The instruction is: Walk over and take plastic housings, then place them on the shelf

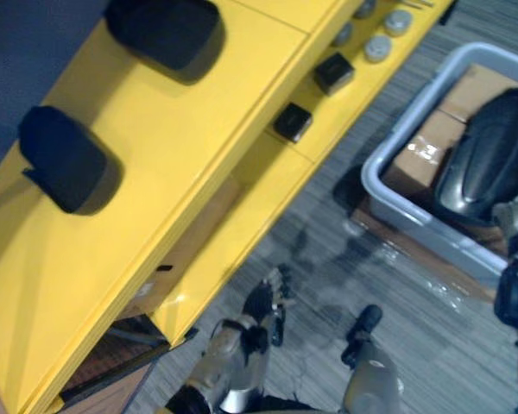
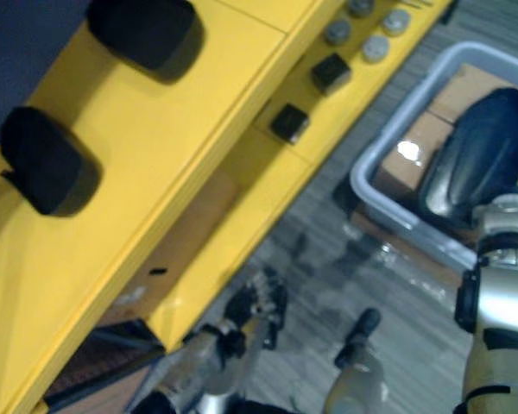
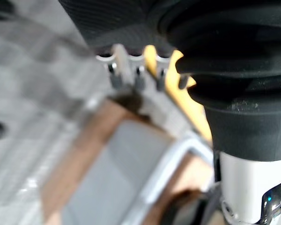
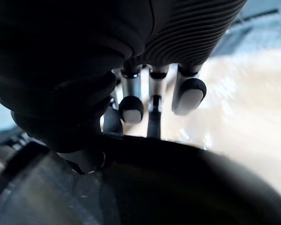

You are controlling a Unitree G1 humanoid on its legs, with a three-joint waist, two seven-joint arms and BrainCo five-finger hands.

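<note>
Right hand [image 4: 130,101]: black plastic housing [image 2: 483,147] gripped in its fingers [image 4: 188,96]. Left hand [image 1: 263,310] hung empty, fingers relaxed.

Two black plastic housings, rounded and matte, lie flat on the top of the yellow shelf [image 1: 209,129] at my left. One housing [image 1: 164,30] sits at the far end. The other housing [image 1: 60,157] is nearer, well apart from it along the same board. A third housing [image 1: 488,155], larger-looking, glossy and domed, lies at my right in a grey bin [image 1: 388,203] on the floor, resting on brown card, with my right hand [image 2: 511,217] at its near end.
</note>
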